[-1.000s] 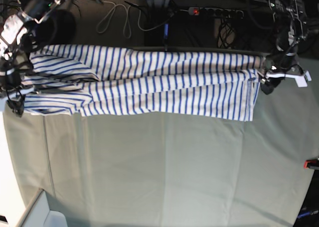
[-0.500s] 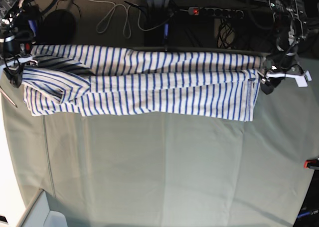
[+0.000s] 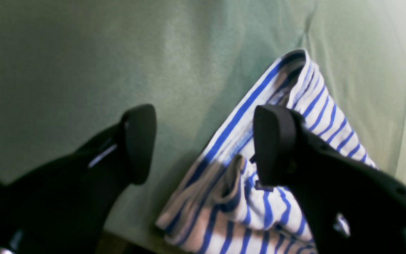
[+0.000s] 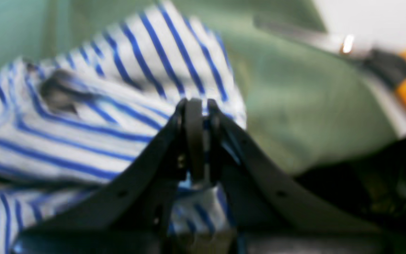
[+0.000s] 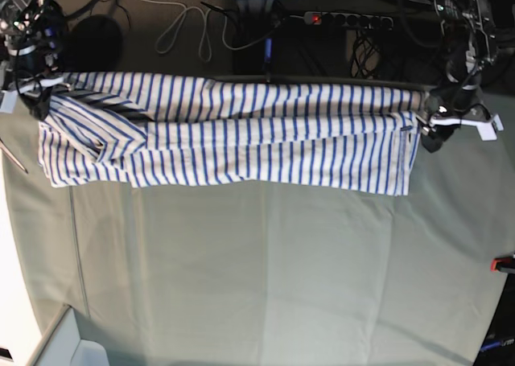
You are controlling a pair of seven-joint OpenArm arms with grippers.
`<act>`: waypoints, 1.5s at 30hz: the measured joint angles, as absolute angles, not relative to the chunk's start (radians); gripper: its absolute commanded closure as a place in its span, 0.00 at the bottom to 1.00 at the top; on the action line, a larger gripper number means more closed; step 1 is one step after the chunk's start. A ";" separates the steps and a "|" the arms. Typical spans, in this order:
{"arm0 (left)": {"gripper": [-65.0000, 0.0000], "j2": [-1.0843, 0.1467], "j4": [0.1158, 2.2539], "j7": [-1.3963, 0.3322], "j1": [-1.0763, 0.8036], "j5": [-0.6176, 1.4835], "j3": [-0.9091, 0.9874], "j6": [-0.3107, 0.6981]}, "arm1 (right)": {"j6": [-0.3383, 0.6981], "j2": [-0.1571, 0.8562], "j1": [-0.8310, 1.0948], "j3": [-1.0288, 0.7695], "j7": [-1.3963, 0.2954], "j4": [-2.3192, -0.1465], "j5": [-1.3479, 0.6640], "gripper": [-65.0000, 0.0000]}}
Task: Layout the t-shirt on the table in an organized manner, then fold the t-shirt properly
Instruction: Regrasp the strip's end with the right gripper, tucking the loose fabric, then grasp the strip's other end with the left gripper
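Green-grey cloth covers the counter (image 5: pixel 265 277), and the t-shirt (image 5: pixel 241 141) lies as a long folded band along its far edge. At the base view's left, the right end effector (image 5: pixel 34 100) is pinched tight on the sleeve end; over the last second it has carried that sleeve inward, up from the near side, so the loose flap now lies folded over the body. Across at the band's other end, the left end effector (image 5: pixel 430 129) has not moved, jaws spread wide astride the hem corner (image 3: pixel 259 116), gripping nothing.
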State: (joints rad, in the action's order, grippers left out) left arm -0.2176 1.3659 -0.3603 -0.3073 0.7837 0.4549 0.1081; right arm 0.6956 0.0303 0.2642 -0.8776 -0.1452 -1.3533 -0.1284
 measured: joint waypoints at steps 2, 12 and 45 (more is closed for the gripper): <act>0.35 -0.216 1.404 -0.362 -0.313 0.790 0.455 0.108 | 0.696 0.031 0.263 -0.875 -0.142 -1.330 -0.128 1.00; 0.02 -0.218 1.495 -0.360 -0.312 0.791 0.455 0.109 | 0.696 0.052 0.264 -0.787 -0.139 -1.317 -0.128 0.73; 0.17 -0.230 1.290 -0.374 -0.215 0.640 0.259 0.120 | 0.695 0.049 0.258 -0.754 -0.138 -1.319 -0.128 0.61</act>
State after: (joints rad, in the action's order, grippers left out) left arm -0.2298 1.2900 -0.3740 -0.2150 0.6399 0.2592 0.1200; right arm 0.6952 0.0494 0.2584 -0.7540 -0.1383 -1.3186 -0.1280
